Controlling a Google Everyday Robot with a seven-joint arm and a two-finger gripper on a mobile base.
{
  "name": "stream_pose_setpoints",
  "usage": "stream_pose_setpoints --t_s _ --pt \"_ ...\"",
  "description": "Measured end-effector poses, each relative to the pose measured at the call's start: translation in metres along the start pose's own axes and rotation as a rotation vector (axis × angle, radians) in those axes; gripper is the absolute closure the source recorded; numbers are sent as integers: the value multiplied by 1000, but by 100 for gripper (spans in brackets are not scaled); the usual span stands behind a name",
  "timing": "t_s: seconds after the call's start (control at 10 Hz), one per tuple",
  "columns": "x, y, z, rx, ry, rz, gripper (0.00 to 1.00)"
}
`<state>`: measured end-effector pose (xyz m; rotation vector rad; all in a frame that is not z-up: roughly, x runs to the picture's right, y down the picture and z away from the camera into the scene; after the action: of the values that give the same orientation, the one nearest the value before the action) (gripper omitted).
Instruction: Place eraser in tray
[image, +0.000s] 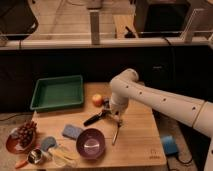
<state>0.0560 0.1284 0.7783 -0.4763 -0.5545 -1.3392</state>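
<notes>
**Eraser lies mid-table, with the gripper just beside its right end**

The tray (57, 92) is found at the far left of the table (142, 147), at about ten o'clock from the eraser and well apart from it. A plate of grapes (24, 134) is set at the left edge. A blue pad (72, 131) and a purple bowl (91, 144) are placed at about eight and six o'clock from the eraser.

The eraser (94, 119) is laid flat and aslant near the middle of the table. It is judged to be light, fairly stiff and not fragile, and its dull surface should give a good hold. It would best be taken across its narrow width near the middle, so that it does not swing.

An orange fruit (97, 100) is seen near it at twelve o'clock, close to the way toward the tray. That fruit and the tray's raised rim are judged the things to be cleared.

The gripper (112, 116) is hung well above the table at three o'clock, just beside the eraser's right end. Whether it is wide, narrow or holding cannot be told. A thin stick (116, 134) is laid just below it.
</notes>
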Motion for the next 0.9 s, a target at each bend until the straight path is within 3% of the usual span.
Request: stream_pose_setpoints --t_s 0.1,0.2,0.5,0.7,0.9 --pt "0 -3 1 5 1 -4 27" --pt "1 -2 -3 21 4 1 31" --pt "7 1 -39 60 30 11 58" --pt "10 -1 -55 63 30 9 77" --pt "13 1 -50 57 19 16 77"
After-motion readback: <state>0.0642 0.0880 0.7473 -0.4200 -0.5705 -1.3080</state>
